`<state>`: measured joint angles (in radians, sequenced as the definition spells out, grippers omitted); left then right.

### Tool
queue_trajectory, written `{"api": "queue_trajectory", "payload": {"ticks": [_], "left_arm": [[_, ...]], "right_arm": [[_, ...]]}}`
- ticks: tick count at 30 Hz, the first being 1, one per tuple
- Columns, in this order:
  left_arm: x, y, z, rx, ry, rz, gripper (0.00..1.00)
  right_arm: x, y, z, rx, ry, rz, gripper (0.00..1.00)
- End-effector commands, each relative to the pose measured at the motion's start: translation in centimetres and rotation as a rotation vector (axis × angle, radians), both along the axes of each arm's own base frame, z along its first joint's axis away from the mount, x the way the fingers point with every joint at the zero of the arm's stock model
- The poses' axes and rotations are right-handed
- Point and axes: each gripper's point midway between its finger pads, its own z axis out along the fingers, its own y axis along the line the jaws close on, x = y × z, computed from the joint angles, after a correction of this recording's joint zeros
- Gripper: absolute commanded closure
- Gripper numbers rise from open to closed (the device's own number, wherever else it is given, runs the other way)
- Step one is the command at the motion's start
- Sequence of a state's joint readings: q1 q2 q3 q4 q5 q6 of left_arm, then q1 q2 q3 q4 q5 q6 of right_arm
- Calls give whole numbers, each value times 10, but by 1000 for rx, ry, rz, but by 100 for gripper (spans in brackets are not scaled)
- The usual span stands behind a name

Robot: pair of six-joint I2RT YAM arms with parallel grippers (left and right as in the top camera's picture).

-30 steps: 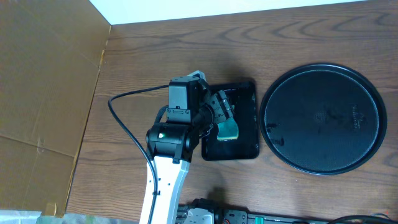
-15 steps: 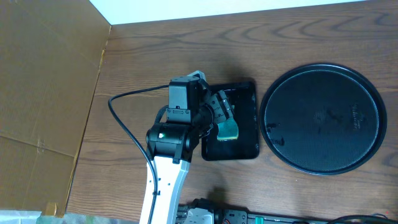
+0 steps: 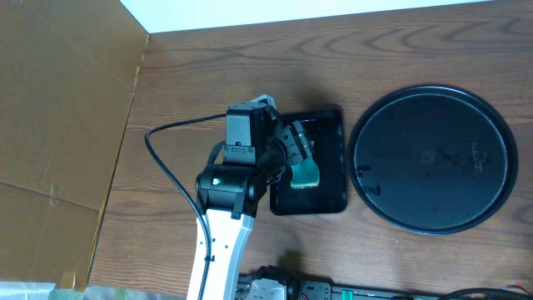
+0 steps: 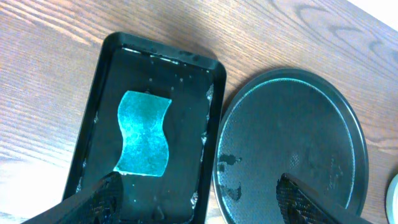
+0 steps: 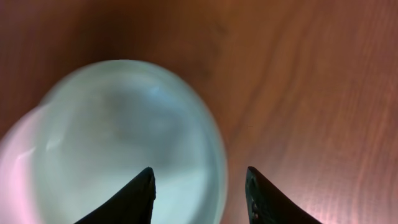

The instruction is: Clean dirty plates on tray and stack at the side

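The round black tray (image 3: 433, 158) lies bare at the right of the table, with a few wet spots on it (image 4: 292, 137). In the right wrist view a pale mint plate (image 5: 118, 130) rests on the wood, and the edge of another plate (image 5: 15, 168) shows under it at the left. My right gripper (image 5: 199, 183) hangs close over the mint plate's right rim, open, its fingers apart on either side of the rim and touching nothing. My left gripper (image 4: 199, 199) stands wide open and empty over the gap between the small tray and the round tray (image 3: 300, 154).
A small black rectangular tray (image 3: 329, 125) left of the round tray holds a green sponge (image 4: 144, 134) and some water. A brown cardboard sheet (image 3: 58, 125) covers the table's left side. A pale plate edge (image 4: 394, 193) shows just beyond the round tray.
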<state>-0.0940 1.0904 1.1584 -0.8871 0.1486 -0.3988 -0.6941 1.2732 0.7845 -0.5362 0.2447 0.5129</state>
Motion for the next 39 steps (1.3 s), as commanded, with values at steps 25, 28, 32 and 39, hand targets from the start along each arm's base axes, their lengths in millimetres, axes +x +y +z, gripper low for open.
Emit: {"api": "queue_trajectory", "payload": {"ticks": [25, 28, 32, 39], "left_arm": [[2, 1, 8, 1, -19, 4, 20], [2, 1, 8, 1, -19, 4, 20], [2, 1, 8, 1, -19, 4, 20], [2, 1, 8, 1, -19, 4, 20]], "right_arm": [[53, 91, 17, 444, -355, 398, 57], [61, 108, 47, 403, -438, 505, 55], [72, 150, 81, 328, -493, 726, 53], [70, 261, 131, 221, -561, 1202, 48]]}}
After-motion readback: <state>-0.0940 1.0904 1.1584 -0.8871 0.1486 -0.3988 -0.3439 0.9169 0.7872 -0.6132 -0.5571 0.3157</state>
